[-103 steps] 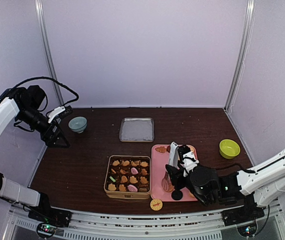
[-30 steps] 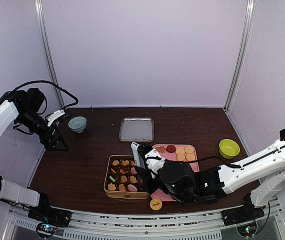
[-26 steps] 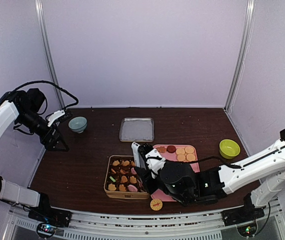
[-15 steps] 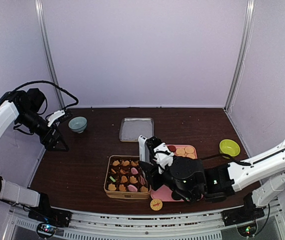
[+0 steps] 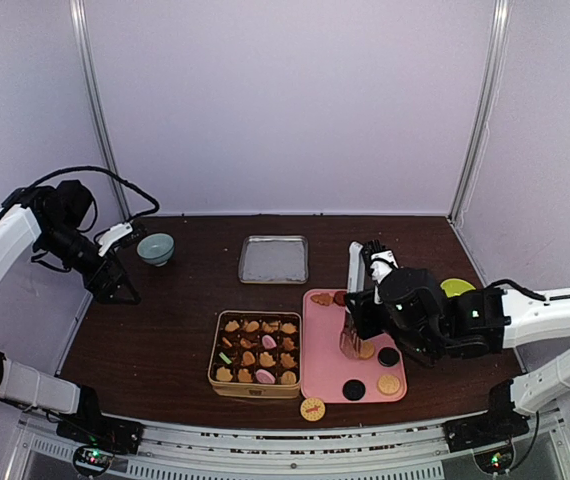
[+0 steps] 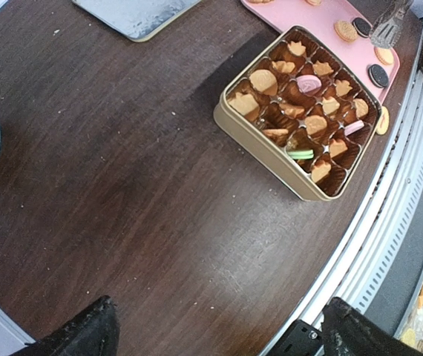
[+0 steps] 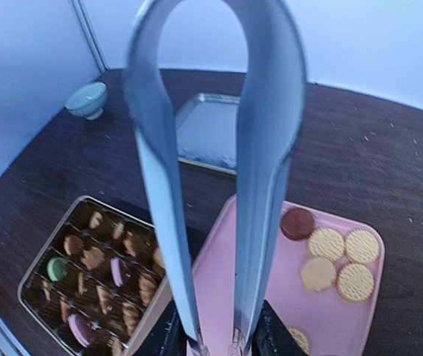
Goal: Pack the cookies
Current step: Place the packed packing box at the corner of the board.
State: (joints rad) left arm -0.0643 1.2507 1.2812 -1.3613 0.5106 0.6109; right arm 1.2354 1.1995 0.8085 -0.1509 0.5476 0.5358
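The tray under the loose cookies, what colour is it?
The tray is pink. It shows best from the top camera.

Assorted cookies point(image 6: 263, 80) in gold tin point(image 6: 260, 152)
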